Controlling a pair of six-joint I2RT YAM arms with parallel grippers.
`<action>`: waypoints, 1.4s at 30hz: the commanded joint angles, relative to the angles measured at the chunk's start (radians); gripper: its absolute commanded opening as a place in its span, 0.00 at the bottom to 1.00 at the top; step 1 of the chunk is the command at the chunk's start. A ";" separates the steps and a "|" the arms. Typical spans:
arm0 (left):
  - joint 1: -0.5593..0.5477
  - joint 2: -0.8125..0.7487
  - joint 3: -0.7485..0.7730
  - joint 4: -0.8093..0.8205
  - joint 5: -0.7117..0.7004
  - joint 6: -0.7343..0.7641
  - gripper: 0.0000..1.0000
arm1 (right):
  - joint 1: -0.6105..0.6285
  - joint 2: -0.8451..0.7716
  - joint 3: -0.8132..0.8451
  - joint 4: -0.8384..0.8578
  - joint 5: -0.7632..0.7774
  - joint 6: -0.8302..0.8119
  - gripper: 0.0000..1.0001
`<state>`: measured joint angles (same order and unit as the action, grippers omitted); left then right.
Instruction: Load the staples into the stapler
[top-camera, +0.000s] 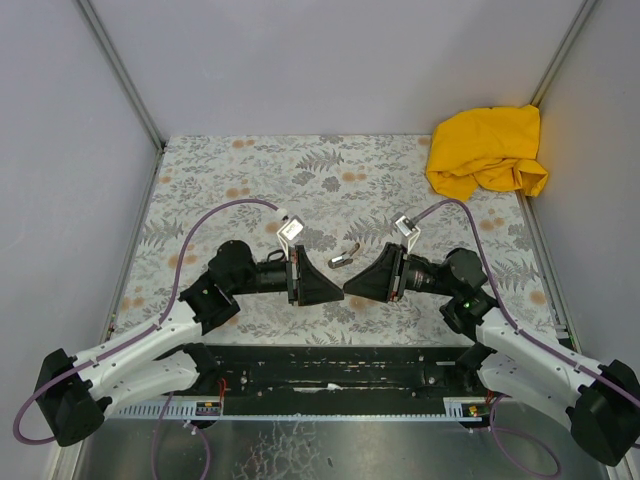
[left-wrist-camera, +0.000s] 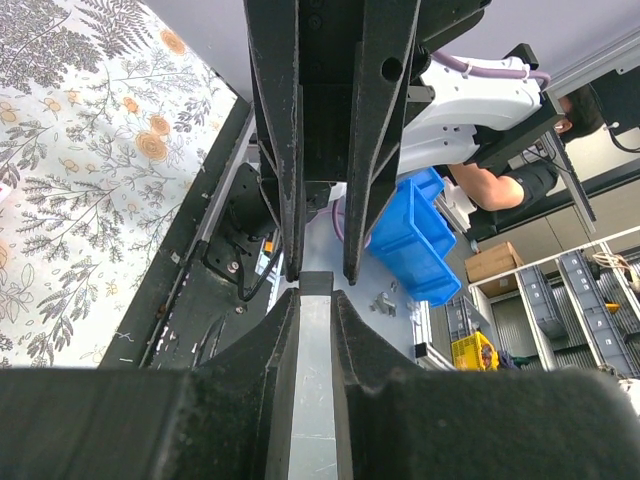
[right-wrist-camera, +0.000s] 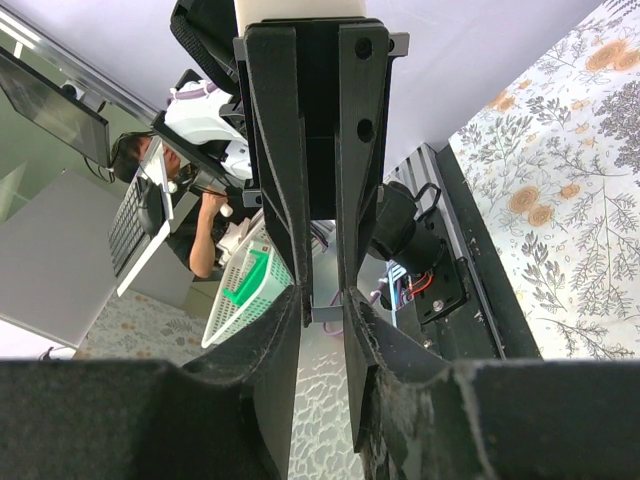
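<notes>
Stapler (left-wrist-camera: 312, 400), loose on the floral mat

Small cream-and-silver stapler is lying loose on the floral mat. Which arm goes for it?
Right, probably. The left gripper is shut on the thin silvery staple strip; the right gripper only meets its tip. The cream-and-silver stapler lies about equally near both.

No readable text or labels anywhere.
</notes>
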<state>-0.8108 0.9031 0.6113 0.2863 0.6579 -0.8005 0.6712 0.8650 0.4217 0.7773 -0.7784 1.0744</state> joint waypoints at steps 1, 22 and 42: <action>0.005 -0.015 -0.008 0.063 -0.012 -0.008 0.10 | 0.018 0.005 0.023 0.079 -0.011 0.007 0.30; 0.041 -0.097 -0.013 -0.129 -0.183 0.052 0.82 | 0.024 -0.023 0.085 -0.196 0.070 -0.203 0.16; 0.266 0.085 -0.150 -0.276 -0.799 0.169 0.99 | 0.024 0.097 0.286 -0.753 0.377 -0.780 0.19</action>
<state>-0.5549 0.9852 0.4850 -0.1062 -0.0452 -0.6777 0.6884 0.9463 0.6518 0.0326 -0.4511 0.3771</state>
